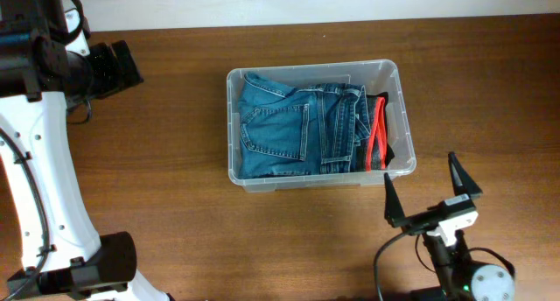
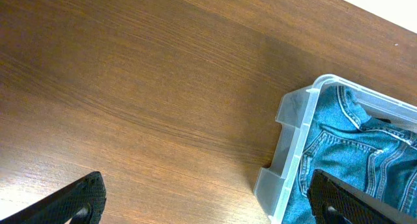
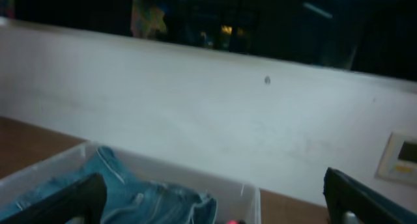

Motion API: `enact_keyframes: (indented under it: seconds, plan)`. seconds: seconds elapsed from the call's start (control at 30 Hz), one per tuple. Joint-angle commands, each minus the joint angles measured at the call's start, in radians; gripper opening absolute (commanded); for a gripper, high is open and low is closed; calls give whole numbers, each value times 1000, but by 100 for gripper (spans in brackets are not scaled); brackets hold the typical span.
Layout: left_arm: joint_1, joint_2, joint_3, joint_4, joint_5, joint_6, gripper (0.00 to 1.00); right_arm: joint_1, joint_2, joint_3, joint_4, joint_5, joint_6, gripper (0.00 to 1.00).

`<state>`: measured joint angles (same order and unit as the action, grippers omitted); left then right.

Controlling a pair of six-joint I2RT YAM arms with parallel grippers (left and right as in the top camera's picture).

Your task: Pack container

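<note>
Spread wide and empty, the right claw (image 1: 428,192) is held at about 5 o'clock from the container (image 1: 233,135), just beside its near corner. The left claw (image 2: 212,203) is likewise released and is kept well apart at about 10 o'clock. The container is set near the middle of the table (image 1: 149,170) and is filled by folded jeans (image 1: 284,126), with a red-and-black garment (image 1: 379,130) tucked along its 3 o'clock wall. No loose item is seen outside it, so packing is judged nearly or wholly done. If the load is to be settled, it should be pressed from straight above at the middle of the jeans. The thin clear rim should be avoided, since the container could be slid on the smooth wood. The surface is dark brown with a fine grain. A white wall (image 3: 195,120) is seen behind it, with a pale wall plate (image 3: 402,155) at 3 o'clock and darkness above.
</note>
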<state>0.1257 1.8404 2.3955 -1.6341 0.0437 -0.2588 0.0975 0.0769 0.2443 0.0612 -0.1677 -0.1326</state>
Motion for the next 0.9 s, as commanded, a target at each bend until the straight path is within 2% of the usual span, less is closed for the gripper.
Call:
enact_keyframes:
  seconds: [0.0, 0.2, 0.43, 0.87]
  plan:
    - [2, 6, -5, 1, -7, -6, 99, -14, -23, -91, 65, -15, 10, 98]
    - [2, 6, -5, 1, -7, -6, 99, -15, -75, -198, 80, 23, 10, 98]
    - [2, 6, -5, 1, -7, -6, 99, -53, -74, -238, 85, 31, 17, 98]
    - [2, 6, -5, 1, -7, -6, 100, -122, -74, -239, -115, 40, 17, 99]
